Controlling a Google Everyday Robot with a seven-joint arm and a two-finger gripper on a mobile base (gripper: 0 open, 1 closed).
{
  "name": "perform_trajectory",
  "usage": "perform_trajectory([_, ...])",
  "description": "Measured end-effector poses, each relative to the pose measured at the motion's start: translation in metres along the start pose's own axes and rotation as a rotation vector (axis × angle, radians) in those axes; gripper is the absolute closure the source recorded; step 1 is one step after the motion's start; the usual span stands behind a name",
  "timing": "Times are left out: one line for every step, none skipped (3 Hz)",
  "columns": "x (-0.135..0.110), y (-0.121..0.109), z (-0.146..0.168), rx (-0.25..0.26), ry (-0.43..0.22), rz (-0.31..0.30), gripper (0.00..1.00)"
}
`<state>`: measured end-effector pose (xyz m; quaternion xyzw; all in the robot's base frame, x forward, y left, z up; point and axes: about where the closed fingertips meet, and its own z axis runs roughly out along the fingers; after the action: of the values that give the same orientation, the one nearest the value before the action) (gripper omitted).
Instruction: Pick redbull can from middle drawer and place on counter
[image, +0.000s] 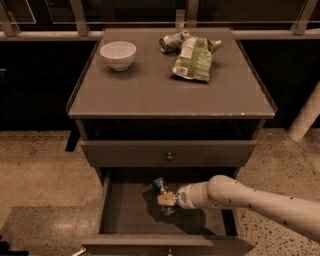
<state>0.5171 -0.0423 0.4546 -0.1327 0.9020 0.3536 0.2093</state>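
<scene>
The middle drawer (125, 210) is pulled open, and the only thing in it is the redbull can (160, 186), held tilted above the drawer floor. The gripper (166, 199) is down in there with its fingers closed round the can's middle, hiding that part. The arm (250, 197) runs off the right edge. Up on the counter (150, 90) there's a white bowl (118, 54), a green bag (194, 59) and a dented can (172, 42). Its labels aren't readable.
</scene>
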Motion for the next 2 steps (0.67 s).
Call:
perform_trajectory([-0.007,0.032,-0.027,0.093,-0.05,-0.039,1.0])
perform_trajectory([-0.008,0.06,-0.046,0.185,-0.09,-0.084,1.0])
